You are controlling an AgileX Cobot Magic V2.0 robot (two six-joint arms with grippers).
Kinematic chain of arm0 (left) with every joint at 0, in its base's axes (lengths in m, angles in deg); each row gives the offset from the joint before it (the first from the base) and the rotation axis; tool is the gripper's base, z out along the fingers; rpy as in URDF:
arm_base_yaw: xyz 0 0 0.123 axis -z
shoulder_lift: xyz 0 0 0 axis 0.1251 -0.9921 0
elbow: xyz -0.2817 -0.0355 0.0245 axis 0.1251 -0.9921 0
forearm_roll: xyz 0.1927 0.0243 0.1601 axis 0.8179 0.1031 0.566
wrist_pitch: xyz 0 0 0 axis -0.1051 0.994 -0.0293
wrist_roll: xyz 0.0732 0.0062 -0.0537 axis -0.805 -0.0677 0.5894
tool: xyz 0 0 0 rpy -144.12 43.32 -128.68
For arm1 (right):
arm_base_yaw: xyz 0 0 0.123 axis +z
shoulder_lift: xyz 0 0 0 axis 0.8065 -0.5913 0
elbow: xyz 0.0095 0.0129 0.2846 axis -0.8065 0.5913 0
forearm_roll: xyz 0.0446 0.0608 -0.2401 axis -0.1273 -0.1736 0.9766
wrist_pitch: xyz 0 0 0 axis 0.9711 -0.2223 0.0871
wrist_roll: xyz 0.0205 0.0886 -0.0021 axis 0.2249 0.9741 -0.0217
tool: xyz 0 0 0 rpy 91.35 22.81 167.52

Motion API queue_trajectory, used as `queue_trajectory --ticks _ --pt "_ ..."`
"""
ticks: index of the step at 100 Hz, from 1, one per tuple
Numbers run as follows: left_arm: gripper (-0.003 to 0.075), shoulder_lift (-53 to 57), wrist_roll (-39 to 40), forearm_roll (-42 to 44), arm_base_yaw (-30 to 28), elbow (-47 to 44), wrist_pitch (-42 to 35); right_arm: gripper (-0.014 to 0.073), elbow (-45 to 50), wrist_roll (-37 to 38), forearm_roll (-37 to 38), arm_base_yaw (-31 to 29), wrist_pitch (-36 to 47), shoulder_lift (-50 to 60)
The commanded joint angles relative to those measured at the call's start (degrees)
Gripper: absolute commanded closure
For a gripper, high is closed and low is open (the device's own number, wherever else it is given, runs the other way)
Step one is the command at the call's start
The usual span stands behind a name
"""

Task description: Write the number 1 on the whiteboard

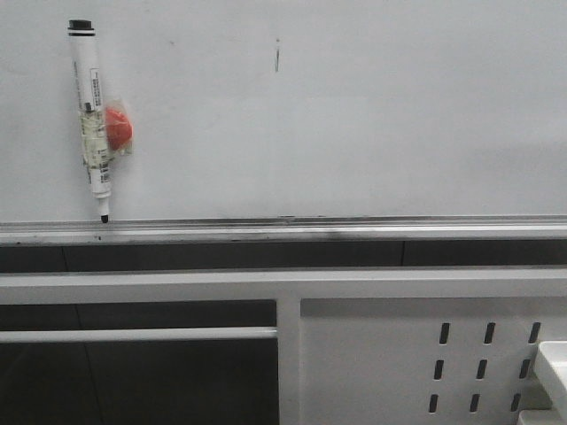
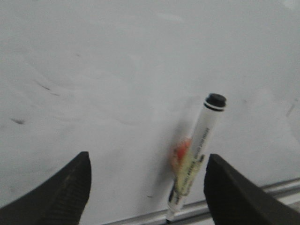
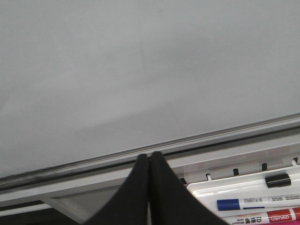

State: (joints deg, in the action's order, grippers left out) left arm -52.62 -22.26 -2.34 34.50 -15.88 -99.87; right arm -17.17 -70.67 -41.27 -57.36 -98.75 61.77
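Note:
The whiteboard [image 1: 372, 133] fills the upper front view, with its silver rail [image 1: 310, 232] along the lower edge. A white marker pen [image 1: 93, 124] with a black cap hangs near-upright at the board's left, a red magnet [image 1: 119, 129] taped to it, tip down on the rail. No long stroke of the number 1 shows; only a short thin dark mark [image 1: 277, 58]. My left gripper [image 2: 147, 190] is open and empty, facing the whiteboard [image 2: 117, 70]. The pen [image 2: 199, 145] stands beyond it, close to one finger [image 2: 236, 192]. My right gripper [image 3: 149, 161] is shut and empty before the whiteboard [image 3: 140, 70].
A white perforated metal panel [image 1: 399, 354] and frame bars lie below the rail. A white tray [image 1: 555, 367] sits at the lower right. In the right wrist view the tray [image 3: 206, 188] holds a black-capped marker [image 3: 277, 180], a blue one [image 3: 234, 205] and a red one [image 3: 281, 216].

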Motion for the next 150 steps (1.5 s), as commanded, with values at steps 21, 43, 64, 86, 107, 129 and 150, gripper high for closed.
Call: queue_trajectory --ticks 21,43,64,86,107,129,150 --pt "0.0250 -18.13 0.57 -0.11 7.49 -3.40 -30.56 0.0652 -2.32 -3.06 -0.57 0.18 4.30 -0.89" --pt "0.0265 -31.62 0.57 -0.11 9.56 -3.40 -46.35 0.0652 -2.32 -3.06 -0.57 0.32 4.08 -0.89" --pt "0.0301 -39.53 0.57 -0.87 9.84 -3.04 -48.81 0.0652 -2.32 -3.06 -0.57 2.69 3.84 -0.89" --pt "0.0301 -39.65 0.57 -3.63 9.84 -2.22 -48.81 0.0652 -2.32 -3.06 -0.57 3.67 3.84 -0.89" --pt "0.0301 -39.65 0.57 -2.81 9.84 0.61 -48.81 0.0652 -2.32 -3.06 -0.57 3.67 3.84 -0.89" --pt "0.0301 -39.65 0.57 -2.81 9.84 2.05 -48.81 0.0652 -2.32 -3.06 -0.57 3.67 3.84 -0.89" --pt "0.0301 -39.65 0.57 -2.81 9.84 3.25 -48.81 0.0652 -2.32 -3.06 -0.57 3.67 4.06 -0.89"
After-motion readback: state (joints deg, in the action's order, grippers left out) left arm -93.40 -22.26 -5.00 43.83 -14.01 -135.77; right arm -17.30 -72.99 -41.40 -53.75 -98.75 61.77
